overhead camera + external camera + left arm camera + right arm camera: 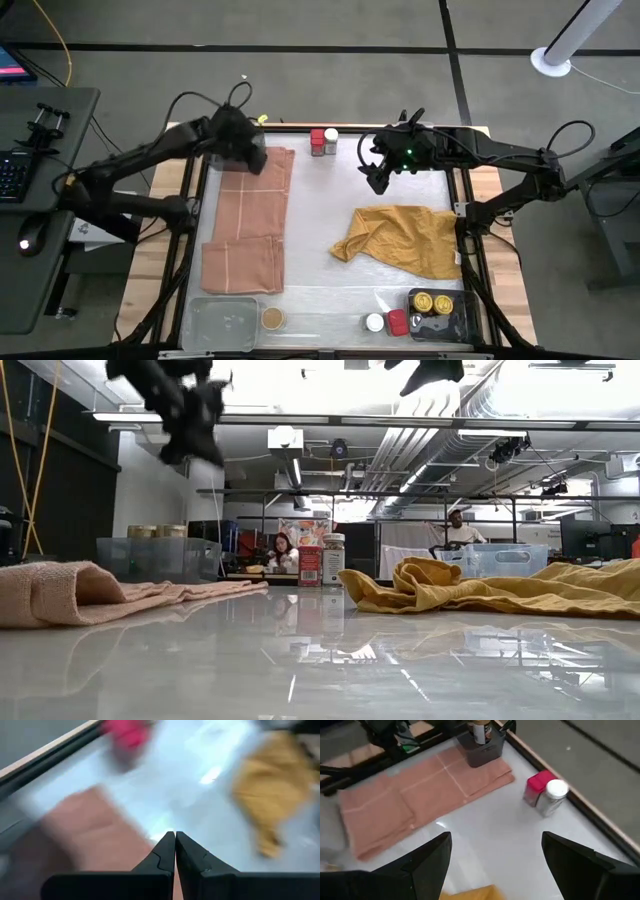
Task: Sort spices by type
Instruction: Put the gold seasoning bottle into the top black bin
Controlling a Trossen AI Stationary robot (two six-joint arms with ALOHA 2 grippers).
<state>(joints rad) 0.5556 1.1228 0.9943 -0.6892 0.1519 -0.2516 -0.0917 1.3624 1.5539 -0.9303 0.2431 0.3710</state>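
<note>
Two spice jars, one red-lidded [317, 142] and one white-lidded [330, 142], stand upright side by side at the table's far edge. Two more jars stand in a dark grey bin [482, 747] on the far end of the pink cloth [250, 225]. Near the front edge are tan-lidded [271, 319], white-lidded [374, 322] and red-lidded [397, 322] jars, plus two gold-lidded ones [432, 302] in a dark tray. My left gripper [175, 837] is shut and empty, high above the pink cloth's far end. My right gripper [495, 855] hangs open and empty above the table's middle.
A crumpled mustard-yellow cloth [400, 240] lies on the right half of the table. A clear plastic tray [222, 322] sits at the near left. Bare white tabletop [320, 200] lies between the two cloths. A dark frame rail [465, 200] runs along the table's sides.
</note>
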